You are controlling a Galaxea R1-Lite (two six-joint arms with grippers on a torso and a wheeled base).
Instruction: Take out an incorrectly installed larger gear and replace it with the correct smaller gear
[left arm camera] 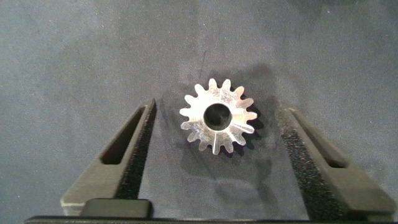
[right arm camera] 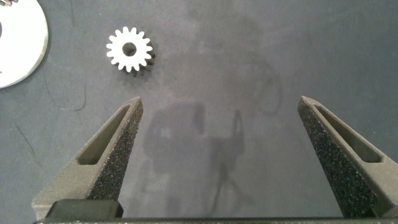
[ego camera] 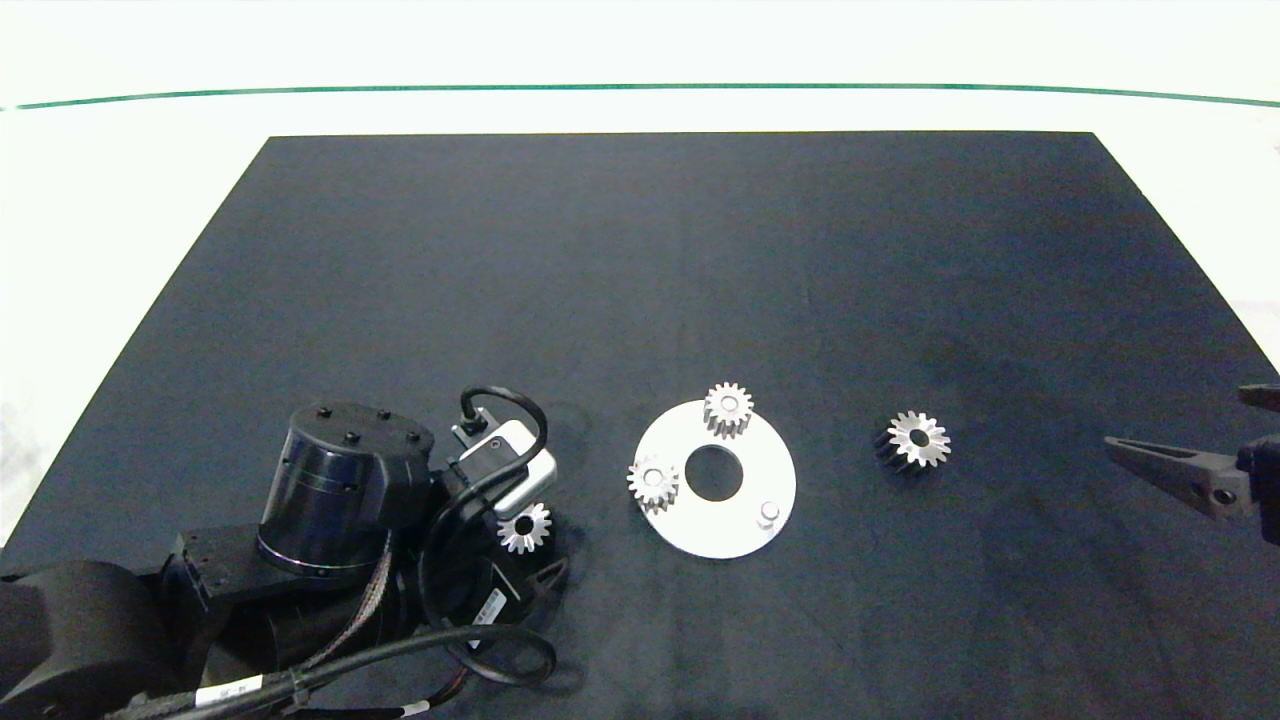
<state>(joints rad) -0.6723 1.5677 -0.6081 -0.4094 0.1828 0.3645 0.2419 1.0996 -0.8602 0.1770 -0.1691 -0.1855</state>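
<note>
The smaller gear (ego camera: 524, 527) (left arm camera: 217, 118), bright silver, lies flat on the black mat left of the white round plate (ego camera: 740, 535). My left gripper (left arm camera: 217, 109) is open around it, one finger on each side and neither touching. On the mat right of the plate rests the larger gear (ego camera: 917, 440) (right arm camera: 129, 50), dark-flanked. My right gripper (right arm camera: 221, 102) is open and holds nothing; it hovers near the right edge, short of that gear. Two small silver gears (ego camera: 728, 408) (ego camera: 652, 482) sit on the plate. A bare peg (ego camera: 768, 513) stands at the plate's near right.
The left arm (ego camera: 340, 500) and its cables fill the near left corner of the mat (ego camera: 640, 260). A finger (ego camera: 1170, 468) of the right gripper shows at the right edge. The plate's edge (right arm camera: 18, 43) appears in the right wrist view.
</note>
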